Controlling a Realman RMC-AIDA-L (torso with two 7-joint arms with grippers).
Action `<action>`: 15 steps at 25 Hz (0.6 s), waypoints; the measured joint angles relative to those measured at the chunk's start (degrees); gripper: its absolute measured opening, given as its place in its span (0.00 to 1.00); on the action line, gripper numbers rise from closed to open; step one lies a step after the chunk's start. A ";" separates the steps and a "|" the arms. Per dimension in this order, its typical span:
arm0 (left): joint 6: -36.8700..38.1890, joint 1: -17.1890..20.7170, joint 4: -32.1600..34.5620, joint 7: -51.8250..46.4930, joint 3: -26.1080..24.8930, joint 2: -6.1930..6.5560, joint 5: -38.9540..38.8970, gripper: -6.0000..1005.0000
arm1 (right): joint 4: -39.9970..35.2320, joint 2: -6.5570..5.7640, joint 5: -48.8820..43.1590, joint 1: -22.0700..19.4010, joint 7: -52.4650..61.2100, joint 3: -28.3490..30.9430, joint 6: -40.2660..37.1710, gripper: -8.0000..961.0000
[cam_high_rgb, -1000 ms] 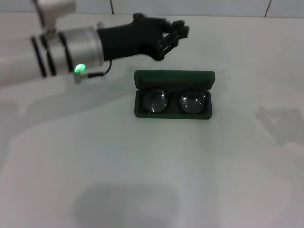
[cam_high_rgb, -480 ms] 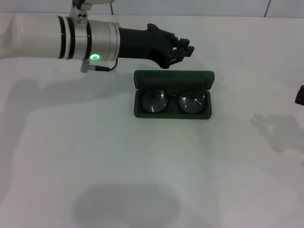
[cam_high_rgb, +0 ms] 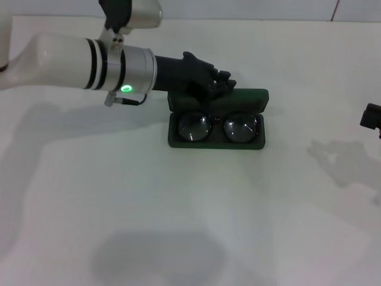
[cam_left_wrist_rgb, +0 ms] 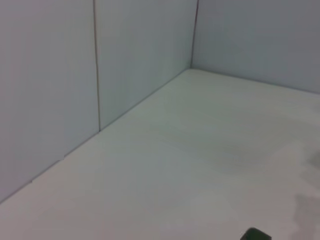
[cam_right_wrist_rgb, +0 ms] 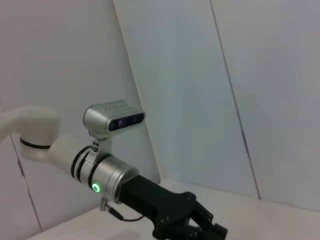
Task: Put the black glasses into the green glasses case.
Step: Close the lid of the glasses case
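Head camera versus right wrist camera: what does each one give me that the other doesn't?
Head view only: the green glasses case lying open on the table with the black glasses inside, and the right gripper at the table's right edge. Right wrist view only: a fuller look at the wall and the left arm's wrist camera. Both: the left gripper, at the case's lid.

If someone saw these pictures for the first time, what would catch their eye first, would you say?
Probably the left end effector, reaching in over the raised lid of the open green glasses case at mid-table. Next, the black glasses already lying inside it. The right end effector barely shows at the right edge.
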 joint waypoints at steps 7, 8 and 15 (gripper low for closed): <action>-0.21 -0.12 -0.45 -0.04 0.12 -0.17 0.26 0.14 | 0.62 -0.08 0.01 0.61 -0.38 0.17 0.13 0.20; -0.23 -0.12 -0.47 -0.08 0.14 -0.16 0.29 0.14 | 0.61 -0.09 0.00 0.61 -0.47 0.23 0.15 0.20; 0.32 -0.13 -0.55 -1.41 0.18 -0.15 1.58 0.12 | 0.80 -0.12 0.00 0.59 -0.80 0.49 0.22 0.21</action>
